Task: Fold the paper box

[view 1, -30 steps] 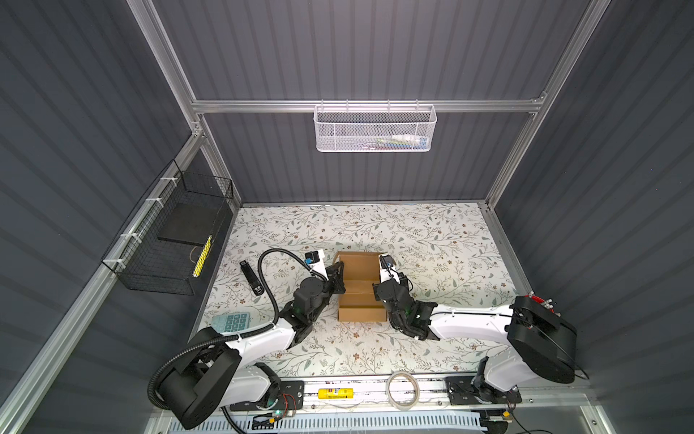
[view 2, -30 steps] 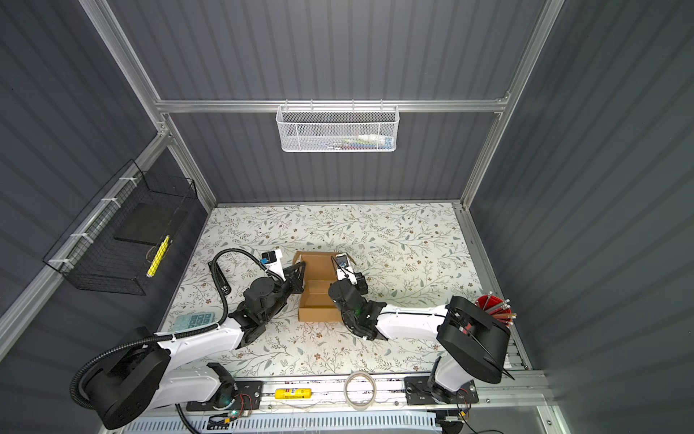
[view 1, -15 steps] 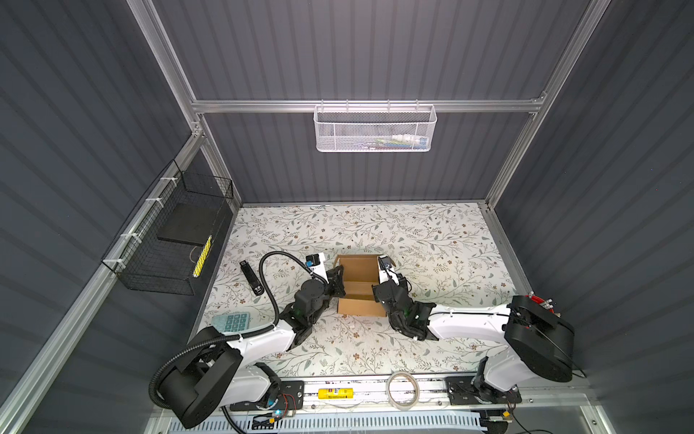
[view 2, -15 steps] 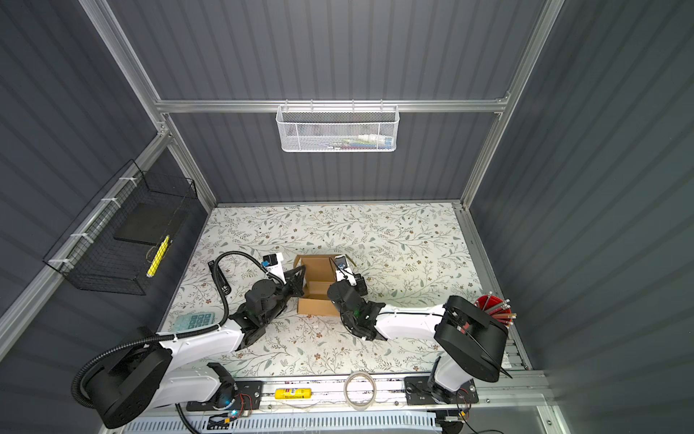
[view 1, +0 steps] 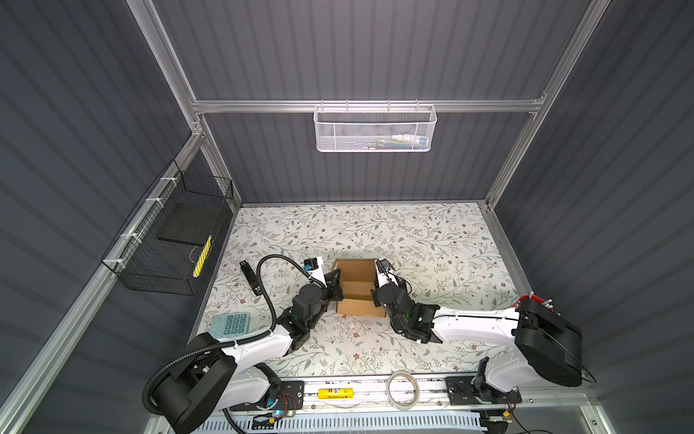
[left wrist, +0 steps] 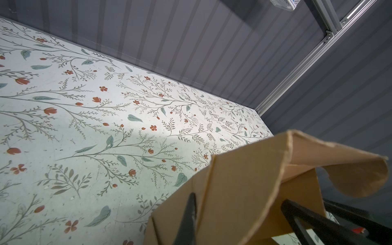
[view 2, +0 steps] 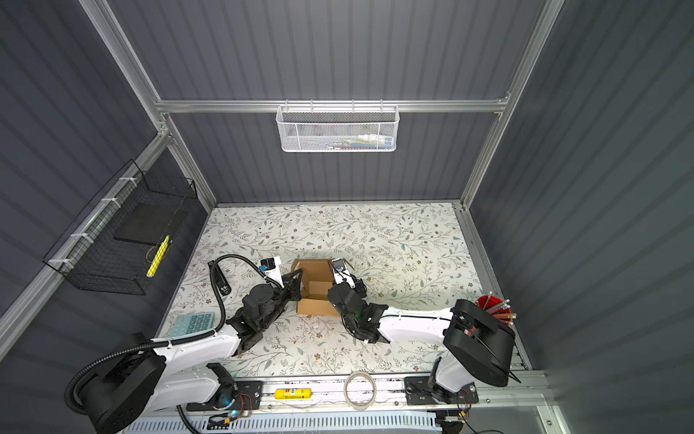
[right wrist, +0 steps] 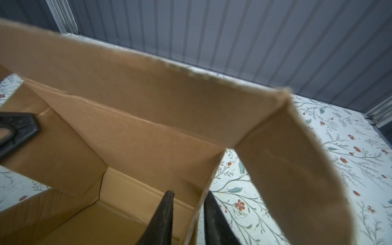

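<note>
The paper box [view 1: 355,274] [view 2: 315,274] of brown cardboard stands open-topped mid-table with its side walls raised. My left gripper [view 1: 337,287] [view 2: 297,287] is shut on its left wall. One of its fingers [left wrist: 188,216] lies outside that wall [left wrist: 244,191], and the other finger [right wrist: 19,129] shows inside the box. My right gripper [view 1: 377,285] [right wrist: 188,194] is open and straddles the right wall [right wrist: 199,203]. A gap shows between its inner finger and the cardboard. A loose flap [right wrist: 297,169] hangs outward beyond that wall.
A black remote [view 1: 251,278] and a teal calculator [view 1: 231,325] lie left of the arms. A tape roll [view 1: 402,387] and a yellow item [view 1: 332,393] sit on the front rail. A red pencil cup [view 2: 492,304] stands at the right, and wire baskets [view 1: 172,233] [view 1: 375,127] hang on the walls.
The box's near panel has come up, so its outline is shorter front to back. The left gripper has shut on the left wall, and the right gripper's jaws have spread apart.
</note>
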Robot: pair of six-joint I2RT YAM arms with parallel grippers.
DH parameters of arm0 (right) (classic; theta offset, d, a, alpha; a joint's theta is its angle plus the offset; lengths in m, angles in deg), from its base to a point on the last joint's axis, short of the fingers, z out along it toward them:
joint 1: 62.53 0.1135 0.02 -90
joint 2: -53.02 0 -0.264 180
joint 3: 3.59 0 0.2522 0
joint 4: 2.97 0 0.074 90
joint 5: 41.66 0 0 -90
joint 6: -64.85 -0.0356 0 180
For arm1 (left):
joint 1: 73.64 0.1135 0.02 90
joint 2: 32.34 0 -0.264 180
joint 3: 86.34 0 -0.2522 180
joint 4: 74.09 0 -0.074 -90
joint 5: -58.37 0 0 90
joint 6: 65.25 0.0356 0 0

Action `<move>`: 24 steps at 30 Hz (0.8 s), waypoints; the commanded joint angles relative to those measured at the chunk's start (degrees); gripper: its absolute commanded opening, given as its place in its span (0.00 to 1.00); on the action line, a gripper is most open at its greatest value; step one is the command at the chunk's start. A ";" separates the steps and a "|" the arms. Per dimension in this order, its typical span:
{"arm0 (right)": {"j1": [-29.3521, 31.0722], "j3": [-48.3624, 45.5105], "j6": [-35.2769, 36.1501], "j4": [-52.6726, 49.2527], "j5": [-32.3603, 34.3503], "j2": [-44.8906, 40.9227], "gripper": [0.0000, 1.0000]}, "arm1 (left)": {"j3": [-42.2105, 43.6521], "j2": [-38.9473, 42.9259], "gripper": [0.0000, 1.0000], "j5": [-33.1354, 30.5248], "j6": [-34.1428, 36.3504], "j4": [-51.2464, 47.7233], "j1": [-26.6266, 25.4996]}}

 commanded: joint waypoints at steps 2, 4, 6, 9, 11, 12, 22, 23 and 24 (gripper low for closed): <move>0.80 -0.79 -1.58 -2.11 -3.01 -1.69 0.33 | 1.92 -0.44 0.04 1.88 0.73 -3.29 -1.06; 0.80 -1.05 -1.88 -2.85 -3.09 -2.51 0.37 | 2.09 -0.45 0.04 1.65 0.78 -3.21 -1.07; 0.75 -1.34 -2.32 -3.87 -3.18 -3.73 0.39 | 2.26 -0.32 0.04 1.44 0.84 -3.12 -1.06; 0.77 -2.21 -2.51 -5.25 -3.93 -6.12 0.43 | 2.46 -0.36 0.03 1.04 0.84 -3.11 -1.06; 0.77 -2.75 -2.75 -6.71 -4.62 -7.93 0.45 | 2.63 -0.52 0.03 0.87 0.85 -2.94 -1.07; 0.77 -2.90 -2.92 -7.44 -4.90 -8.85 0.46 | 2.67 -0.61 0.03 0.78 0.79 -2.78 -1.07; 0.90 -3.51 -0.18 -17.84 -10.59 -19.00 0.57 | 3.50 -0.98 0.02 0.49 0.61 -1.88 -1.03; 0.85 -2.71 0.34 -20.11 -11.37 -20.01 0.58 | 3.51 -0.98 0.02 0.47 0.59 -1.88 -1.07; 0.82 -2.10 1.06 -21.69 -12.08 -20.63 0.59 | 3.51 -0.93 0.02 0.49 0.69 -1.88 -1.07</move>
